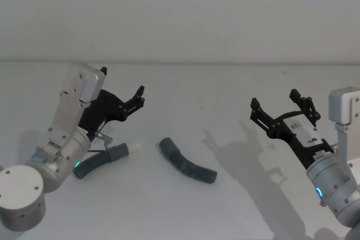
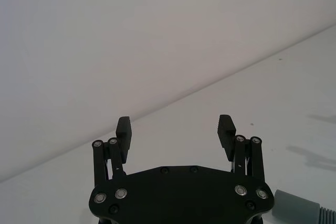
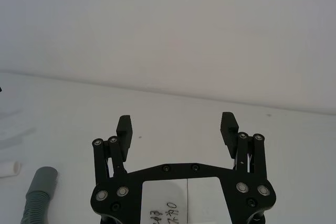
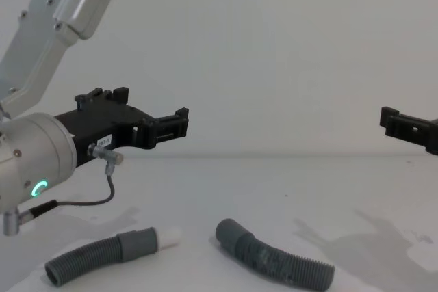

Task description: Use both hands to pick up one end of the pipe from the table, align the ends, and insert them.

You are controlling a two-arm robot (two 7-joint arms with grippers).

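We are looking over the table, whose far edge is running straight across below a plain pale wall. Bare surface is lying open behind both hoses, and a broad free stretch is spreading between the darker hose and the right gripper, crossed only by shadows.

We are counting two hose pieces and two grippers. The lighter hose is lying flat at the robot's left, just beside the left arm's base, its grey collar and white tip pointing toward the middle. The darker hose is lying near the centre, curved, its smooth socket cuff turned toward that white tip. The two ends are near each other but apart, with a strip of bare table between them. In the chest view we are seeing the lighter hose and darker hose both resting on the surface, untouched.

The left gripper is hovering above and behind the lighter hose, its fingers spread wide and gripping nothing. The right gripper, bearing a white label, is hanging over the robot's right side, well apart from the darker hose, jaws likewise wide and empty.
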